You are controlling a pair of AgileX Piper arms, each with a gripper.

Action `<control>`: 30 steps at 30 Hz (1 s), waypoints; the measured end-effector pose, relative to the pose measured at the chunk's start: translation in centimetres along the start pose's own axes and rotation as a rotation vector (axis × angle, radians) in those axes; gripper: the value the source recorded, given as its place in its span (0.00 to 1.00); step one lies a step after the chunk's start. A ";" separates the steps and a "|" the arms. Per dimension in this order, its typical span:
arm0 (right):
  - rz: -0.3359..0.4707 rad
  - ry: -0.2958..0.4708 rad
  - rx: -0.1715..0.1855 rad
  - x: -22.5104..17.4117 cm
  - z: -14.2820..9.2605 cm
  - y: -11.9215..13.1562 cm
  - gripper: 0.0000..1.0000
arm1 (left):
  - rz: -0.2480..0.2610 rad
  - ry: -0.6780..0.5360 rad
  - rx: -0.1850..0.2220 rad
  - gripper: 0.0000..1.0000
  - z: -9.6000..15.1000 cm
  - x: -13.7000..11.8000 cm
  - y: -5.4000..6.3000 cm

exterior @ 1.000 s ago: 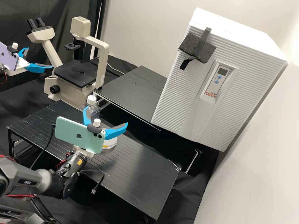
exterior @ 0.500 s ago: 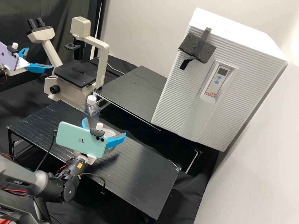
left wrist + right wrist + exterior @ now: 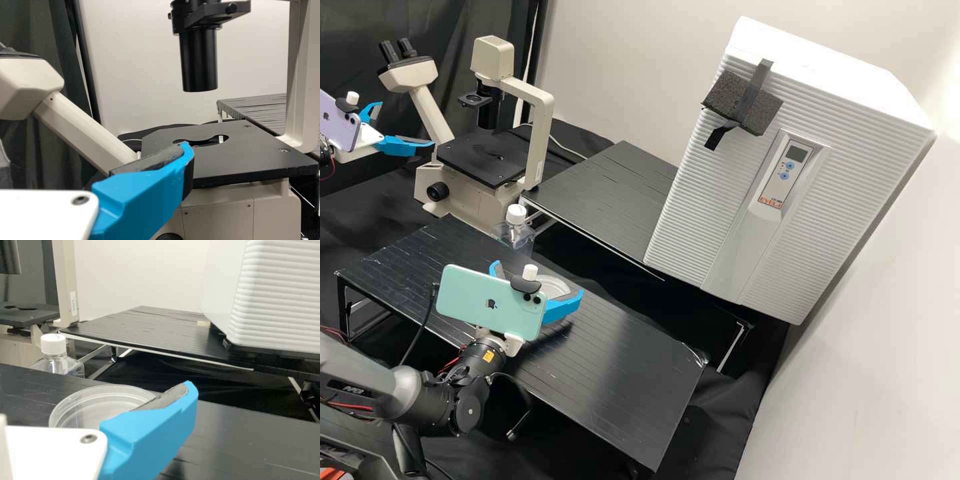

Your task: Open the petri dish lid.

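Note:
The clear round petri dish point(image 3: 555, 287) lies on the near black table, partly behind the right gripper point(image 3: 537, 278), whose two blue fingers stand wide apart and open around it. In the right wrist view the dish point(image 3: 102, 402) is partly covered by one finger of the right gripper point(image 3: 155, 427). I cannot tell how the lid sits on it. At the far left, by the microscope, the left gripper point(image 3: 399, 125) is held up with its fingers open and nothing between them. One finger of the left gripper point(image 3: 150, 187) appears before the microscope stage in its wrist view.
A clear bottle point(image 3: 517, 233) with a white cap stands near the dish at the table's back edge. The microscope point(image 3: 480, 167) is at the back left. Behind the near table point(image 3: 620, 360) is another black table point(image 3: 607, 200) with a large white incubator point(image 3: 713, 200).
My right gripper has come down around the petri dish and shifted slightly left, uncovering the bottle. Its fingers remain open. The left gripper has not moved.

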 end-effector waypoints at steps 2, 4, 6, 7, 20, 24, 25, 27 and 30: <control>-0.005 -0.004 0.007 0.1 0.1 0.0 1.00 | 0.000 0.000 0.000 1.00 0.0 0.0 0.0; -0.006 -0.003 0.007 0.1 0.1 -0.1 1.00 | 0.000 0.000 0.000 1.00 0.0 0.0 0.0; -0.011 0.002 0.007 0.1 0.0 -0.1 1.00 | 0.000 0.000 0.000 1.00 0.0 0.0 0.0; -0.015 0.005 0.008 0.1 0.0 -0.2 1.00 | 0.000 0.000 0.000 1.00 0.0 0.0 0.0; -0.007 0.010 0.033 0.6 0.2 -0.3 1.00 | 0.000 0.000 0.000 1.00 0.0 0.0 0.0; 0.005 0.003 0.018 0.6 0.2 -0.2 1.00 | 0.000 0.000 0.000 1.00 0.0 0.0 0.0; 0.011 0.000 0.014 0.5 0.2 -0.1 1.00 | 0.000 0.000 0.000 1.00 0.0 0.0 0.0; 0.027 -0.006 0.007 0.4 0.2 0.1 1.00 | 0.000 0.000 0.000 1.00 0.0 0.0 0.0; 0.048 -0.017 -0.001 0.2 0.3 0.4 1.00 | 0.000 0.000 0.000 1.00 0.0 0.0 0.0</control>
